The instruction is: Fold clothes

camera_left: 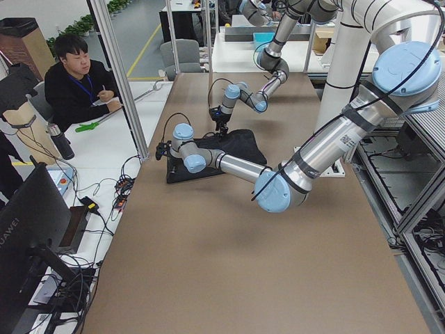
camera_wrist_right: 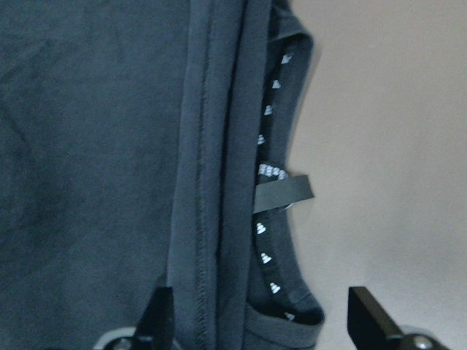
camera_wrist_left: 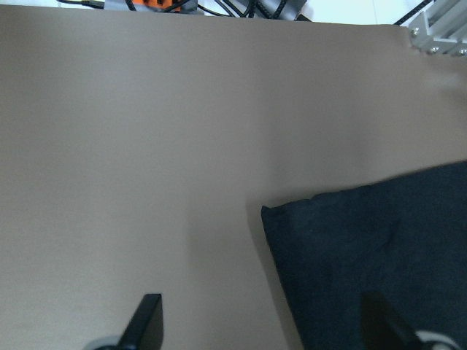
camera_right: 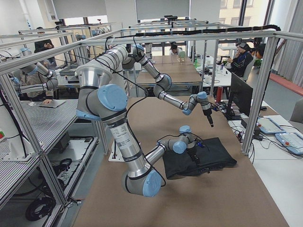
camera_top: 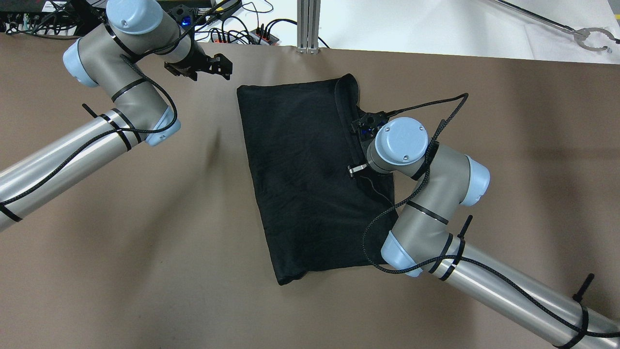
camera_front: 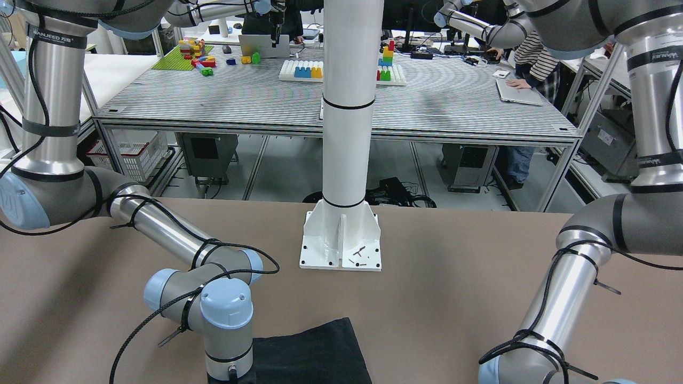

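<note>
The clothes [camera_top: 300,174] are one black piece lying flat on the brown table, folded into a long rectangle. My right gripper [camera_wrist_right: 259,328] hovers open over its right edge, its fingers straddling the hemmed edges and a neckband with a small tag [camera_wrist_right: 284,193]. In the overhead view the right wrist [camera_top: 399,143] hides that gripper. My left gripper [camera_top: 224,66] is open and empty, just off the cloth's far left corner [camera_wrist_left: 273,215]. The left wrist view shows its fingertips [camera_wrist_left: 146,321] spread wide, one above bare table, the other above the clothes [camera_wrist_left: 379,255].
The white pillar's base plate [camera_front: 341,240] stands at the table's robot side. Cables [camera_top: 242,29] lie past the far edge, next to an aluminium post [camera_top: 308,24]. A person [camera_left: 76,76] sits at a desk beyond that edge.
</note>
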You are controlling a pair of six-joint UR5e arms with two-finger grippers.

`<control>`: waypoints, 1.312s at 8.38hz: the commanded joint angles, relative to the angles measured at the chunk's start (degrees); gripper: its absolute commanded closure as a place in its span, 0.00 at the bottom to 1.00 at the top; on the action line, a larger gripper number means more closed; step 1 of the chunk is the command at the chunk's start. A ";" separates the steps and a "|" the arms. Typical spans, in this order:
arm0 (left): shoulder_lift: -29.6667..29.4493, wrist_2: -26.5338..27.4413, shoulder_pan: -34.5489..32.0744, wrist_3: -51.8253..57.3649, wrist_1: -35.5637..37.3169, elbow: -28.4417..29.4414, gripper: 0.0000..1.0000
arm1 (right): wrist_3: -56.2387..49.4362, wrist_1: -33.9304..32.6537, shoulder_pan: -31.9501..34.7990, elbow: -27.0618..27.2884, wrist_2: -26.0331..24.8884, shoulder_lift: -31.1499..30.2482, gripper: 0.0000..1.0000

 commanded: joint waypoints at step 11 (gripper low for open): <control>1.32 0.23 0.09 0.00 0.04 -1.29 0.05 | -3.67 0.84 0.45 12.93 5.43 -15.81 1.00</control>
